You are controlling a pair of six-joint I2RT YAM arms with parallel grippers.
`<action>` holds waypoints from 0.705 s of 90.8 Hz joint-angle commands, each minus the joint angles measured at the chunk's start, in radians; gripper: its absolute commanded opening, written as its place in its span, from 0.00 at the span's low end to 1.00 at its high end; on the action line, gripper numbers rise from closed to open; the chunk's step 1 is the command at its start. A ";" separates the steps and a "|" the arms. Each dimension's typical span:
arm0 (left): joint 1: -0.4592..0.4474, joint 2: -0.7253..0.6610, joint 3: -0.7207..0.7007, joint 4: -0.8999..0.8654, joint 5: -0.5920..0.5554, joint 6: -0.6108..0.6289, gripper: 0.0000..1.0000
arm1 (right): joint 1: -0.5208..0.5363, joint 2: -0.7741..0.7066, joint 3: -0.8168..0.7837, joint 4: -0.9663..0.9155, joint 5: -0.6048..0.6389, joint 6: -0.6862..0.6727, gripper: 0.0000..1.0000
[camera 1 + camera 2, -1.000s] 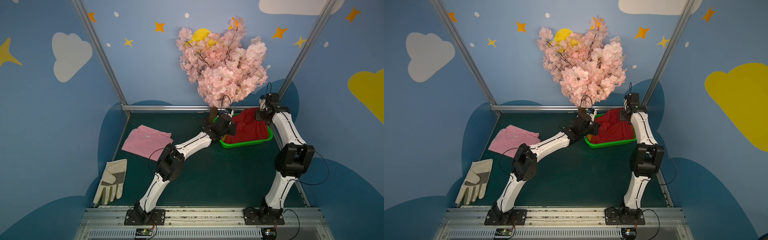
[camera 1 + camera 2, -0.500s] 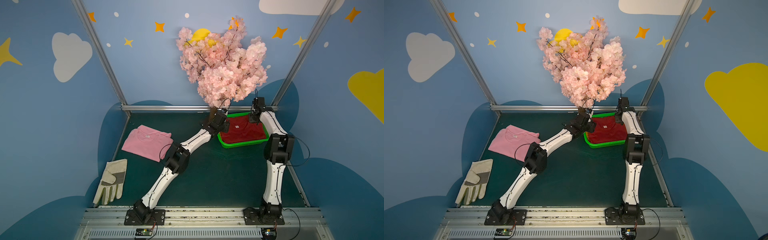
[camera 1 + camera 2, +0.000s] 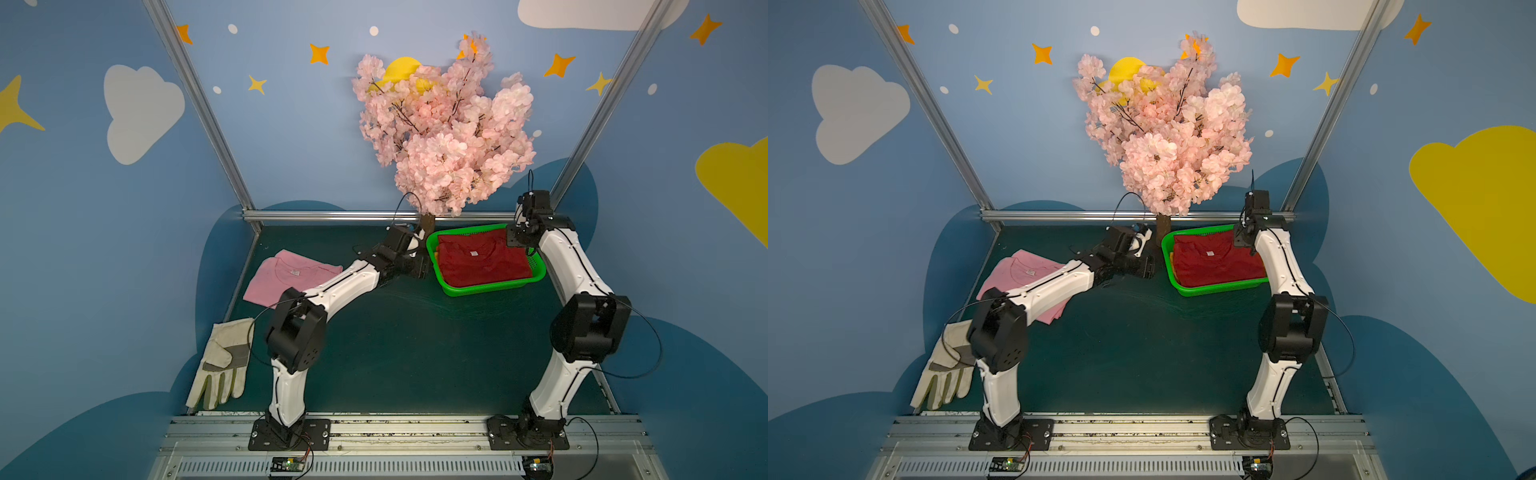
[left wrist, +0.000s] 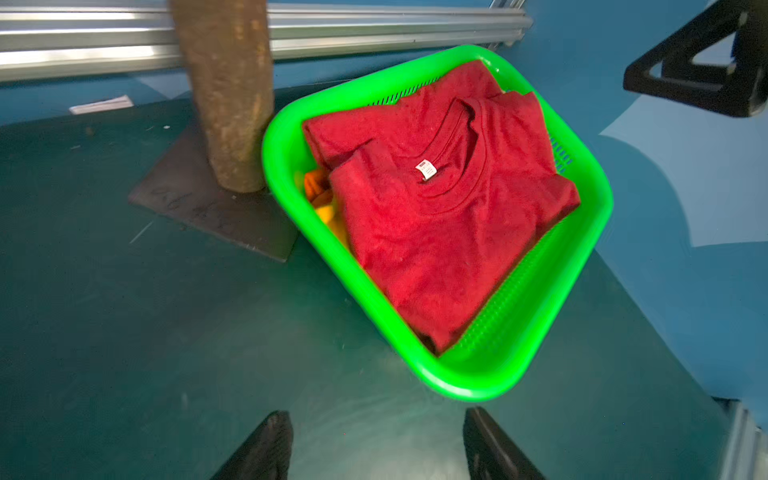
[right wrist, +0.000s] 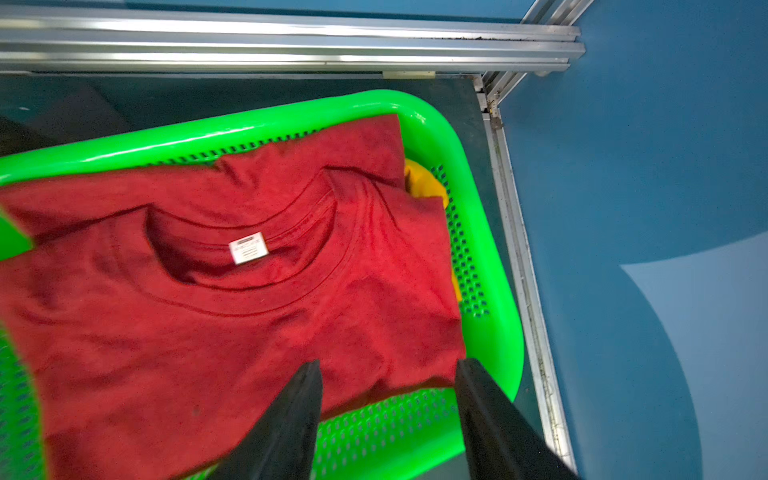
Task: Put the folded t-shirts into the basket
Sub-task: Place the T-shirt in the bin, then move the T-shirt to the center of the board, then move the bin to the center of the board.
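A dark red folded cloth t-shirt (image 3: 482,262) lies flat, topmost in the bright green perforated plastic basket (image 3: 490,289) at the far right corner of the table (image 3: 415,353). Scraps of orange cloth (image 4: 316,185) and mustard yellow cloth (image 5: 424,183) are glimpsed beneath it. The left fingers (image 4: 266,449) are held parted and empty, just outside the basket's left wall. The right fingers (image 5: 291,424) are parted too, nothing gripped, poised over the red shirt's right edge. A light pink folded cloth t-shirt (image 3: 282,276) lies by the table's left edge, behind the left fingers, which are pointed away from it. Left arm judged nearer: elbow raised, forearm stretched low toward the basket. The pink shirt's long axis cannot be told; its near corner is hidden by that forearm.
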 commanded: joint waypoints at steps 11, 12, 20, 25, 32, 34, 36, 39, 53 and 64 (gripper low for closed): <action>0.265 -0.327 -0.446 0.085 -0.016 -0.047 0.71 | 0.026 -0.239 -0.317 0.190 -0.305 0.235 0.61; 0.283 -0.335 -0.462 0.083 -0.024 -0.046 0.71 | 0.031 -0.250 -0.337 0.202 -0.311 0.251 0.61; 0.407 -0.354 -0.522 0.052 -0.049 -0.044 0.72 | 0.080 -0.326 -0.479 0.282 -0.331 0.288 0.63; 0.465 -0.330 -0.528 0.042 -0.045 -0.048 0.72 | 0.119 -0.352 -0.541 0.308 -0.315 0.294 0.64; 0.516 -0.274 -0.510 0.039 -0.031 -0.062 0.72 | 0.168 -0.350 -0.598 0.348 -0.330 0.292 0.64; 0.526 -0.255 -0.501 0.037 -0.028 -0.068 0.72 | 0.183 -0.343 -0.604 0.352 -0.345 0.292 0.64; 0.535 -0.238 -0.491 0.035 -0.026 -0.071 0.72 | 0.198 -0.333 -0.605 0.355 -0.362 0.292 0.64; 0.543 -0.202 -0.472 0.027 -0.028 -0.073 0.72 | 0.219 -0.317 -0.607 0.362 -0.385 0.292 0.65; 0.555 -0.065 -0.403 -0.028 -0.055 -0.079 0.73 | 0.315 -0.236 -0.605 0.429 -0.423 0.282 0.68; 0.555 -0.026 -0.417 -0.020 0.011 -0.111 0.72 | 0.343 -0.141 -0.557 0.432 -0.437 0.279 0.68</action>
